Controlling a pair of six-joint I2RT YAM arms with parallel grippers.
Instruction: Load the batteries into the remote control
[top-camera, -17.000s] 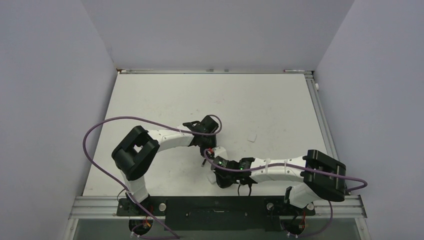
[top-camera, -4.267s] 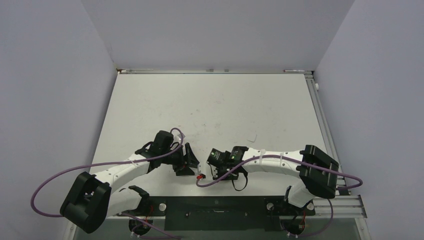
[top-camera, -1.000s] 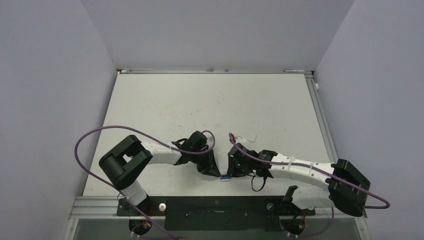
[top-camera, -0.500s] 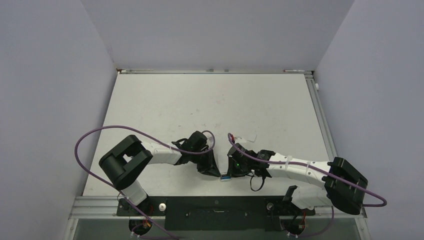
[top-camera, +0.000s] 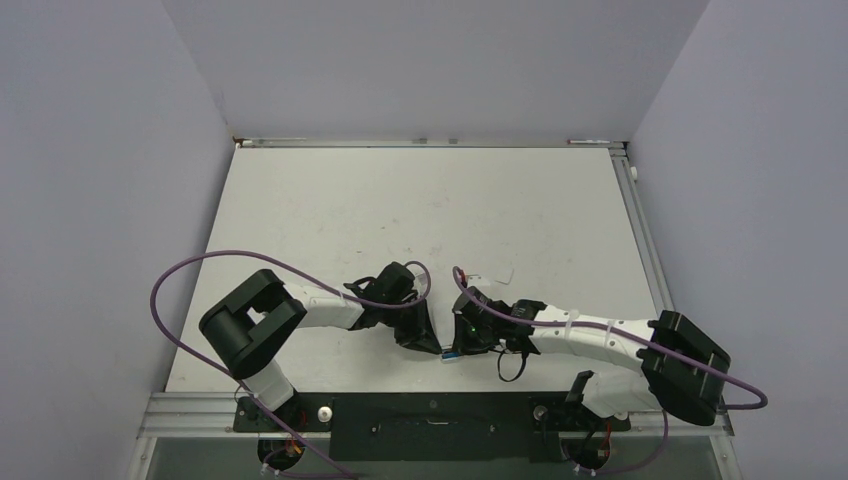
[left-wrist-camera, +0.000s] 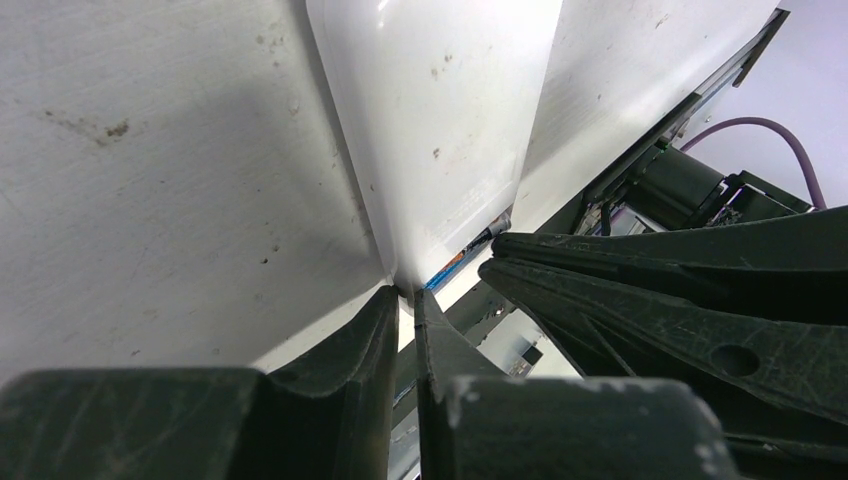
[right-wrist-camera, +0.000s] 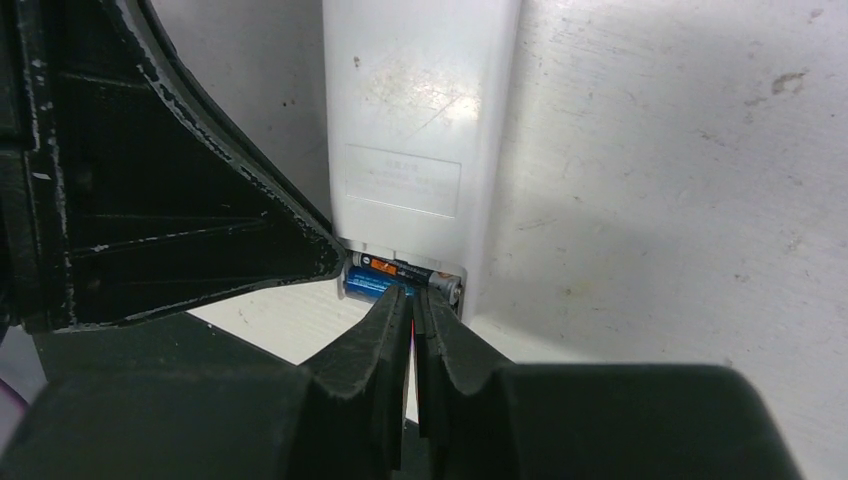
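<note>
The right fingers (right-wrist-camera: 388, 335) are closed with only a hairline between them and hold nothing; their tips rest against the open battery end of the remote control (right-wrist-camera: 425, 120). The left fingers (left-wrist-camera: 372, 335) are closed in the same way, empty, with their tips touching a corner of that same end. The remote control lies flat on the bench (top-camera: 420, 200) with its plain white back up, between the two sets of fingers. The batteries (right-wrist-camera: 372, 287) lie side by side across the remote's open end, the blue one outermost and the dark one, with orange marking, just inside it. Whether they are fully seated cannot be told. A small white piece (top-camera: 503, 274) lies on the bench beyond the remote, apart from it.
</note>
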